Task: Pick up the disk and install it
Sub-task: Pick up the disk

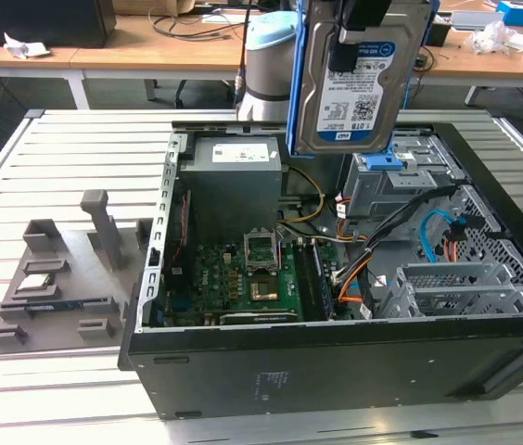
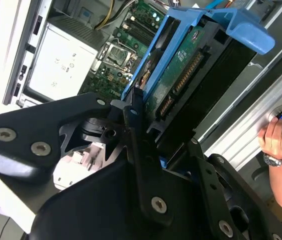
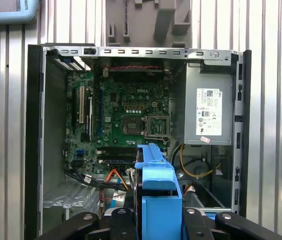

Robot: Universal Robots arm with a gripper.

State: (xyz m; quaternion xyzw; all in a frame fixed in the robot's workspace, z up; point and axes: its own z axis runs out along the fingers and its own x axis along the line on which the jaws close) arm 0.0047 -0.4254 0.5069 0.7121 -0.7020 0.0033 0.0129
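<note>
gripper (image 2: 163,131) pressed onto disk (image 1: 359,83), pinching its upper end. hanging upright, long axis vertical, label toward camera, top centre-right of exterior view. clear above open computer case (image 1: 336,375); drive cage (image 1: 382,181) just below in frame.

Cables (image 1: 387,230) cross the open case (image 1: 336,371) below the disk (image 1: 359,74).

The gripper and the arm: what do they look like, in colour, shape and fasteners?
The gripper is matte black, made of flat angular link plates joined with silver round-headed screws. In the exterior view the arm is a silver-grey cylinder with a light blue cap.
</note>
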